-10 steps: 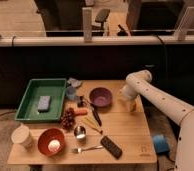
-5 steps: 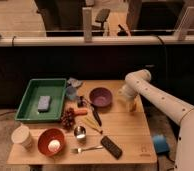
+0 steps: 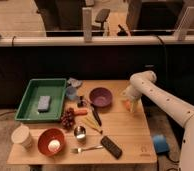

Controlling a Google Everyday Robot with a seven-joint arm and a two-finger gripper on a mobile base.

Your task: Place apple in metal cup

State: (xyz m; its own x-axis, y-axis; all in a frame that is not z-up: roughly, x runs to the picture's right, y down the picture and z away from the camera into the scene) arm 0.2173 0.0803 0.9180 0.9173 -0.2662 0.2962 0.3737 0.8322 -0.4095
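The metal cup [image 3: 80, 132] stands upright on the wooden table [image 3: 135, 135], front of centre, next to the dark grapes [image 3: 67, 118]. My gripper [image 3: 129, 103] hangs at the table's right side, right of the purple bowl [image 3: 100, 97] and well away from the cup. A small orange-red round thing [image 3: 126, 105], which looks like the apple, sits right at the gripper's tip. I cannot tell whether it is held or resting on the table. A pale round object [image 3: 54, 145] lies in the red bowl [image 3: 44, 140].
A green tray [image 3: 25, 102] with a grey sponge [image 3: 43, 103] is at the left. A white cup [image 3: 21, 136], a fork [image 3: 87, 148], a black remote [image 3: 111, 146], yellow sticks [image 3: 92, 124] and a blue cup [image 3: 71, 92] also stand on the table.
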